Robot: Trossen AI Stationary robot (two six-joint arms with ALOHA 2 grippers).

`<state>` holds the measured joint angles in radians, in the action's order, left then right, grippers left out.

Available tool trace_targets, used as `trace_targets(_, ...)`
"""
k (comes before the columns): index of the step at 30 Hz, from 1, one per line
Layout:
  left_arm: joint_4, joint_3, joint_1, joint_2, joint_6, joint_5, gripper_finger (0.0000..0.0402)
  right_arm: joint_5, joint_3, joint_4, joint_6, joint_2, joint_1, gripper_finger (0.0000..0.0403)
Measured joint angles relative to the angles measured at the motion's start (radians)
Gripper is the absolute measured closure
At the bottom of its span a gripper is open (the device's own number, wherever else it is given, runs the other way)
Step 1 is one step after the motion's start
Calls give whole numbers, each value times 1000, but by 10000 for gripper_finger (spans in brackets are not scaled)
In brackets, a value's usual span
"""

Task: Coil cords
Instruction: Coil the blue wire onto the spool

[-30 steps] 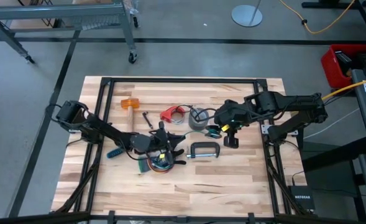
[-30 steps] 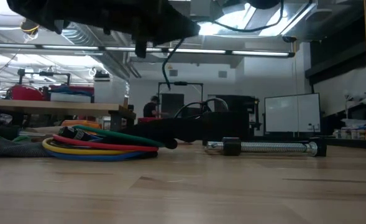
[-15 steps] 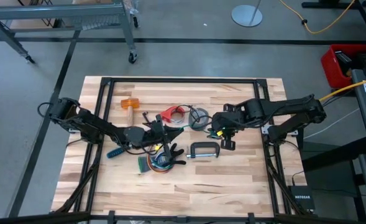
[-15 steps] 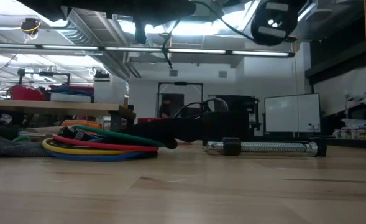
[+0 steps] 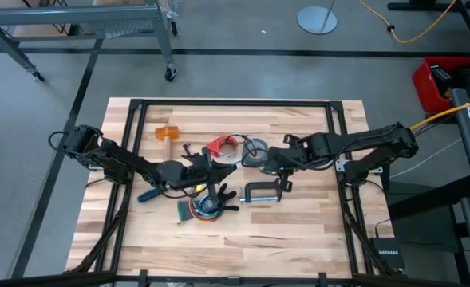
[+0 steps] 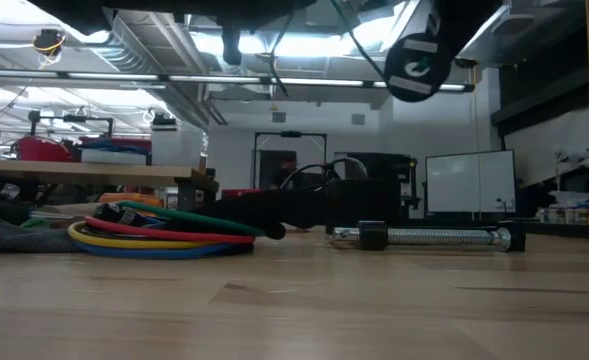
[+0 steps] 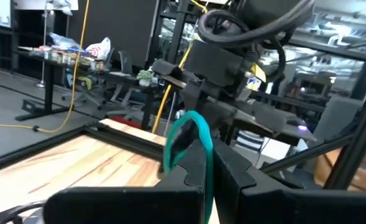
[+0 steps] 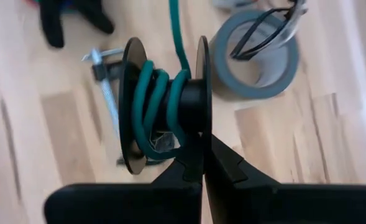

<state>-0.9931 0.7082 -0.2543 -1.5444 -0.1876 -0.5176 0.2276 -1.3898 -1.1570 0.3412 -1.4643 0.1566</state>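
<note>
Left gripper (image 5: pixel 219 170), arm stretched high across the table (image 5: pixel 314 231), jaws closed on a teal cord (image 7: pixel 198 134); the multicoloured cords (image 5: pixel 200 209) lie below the jaws. Right gripper (image 5: pixel 268 162), arm reaching inward, jaws clamped on a black spool (image 8: pixel 167 102) wound with teal cord.

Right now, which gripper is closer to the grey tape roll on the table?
The right gripper: it hovers right beside the grey tape roll. The left gripper is farther away, in front of the red piece.
</note>
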Motion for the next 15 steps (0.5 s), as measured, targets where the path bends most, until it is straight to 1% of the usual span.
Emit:
trace_targets(6,-1,0,1,0,-62,2,402,51,26,123,78,0,0,401)
trace_targets(10,-12,0,1,0,-72,2,402,52,46,244,93,0,0,401)
trace_targets(15,-13,21,1,0,-72,4,401,63,78,350,99,0,-8,401)
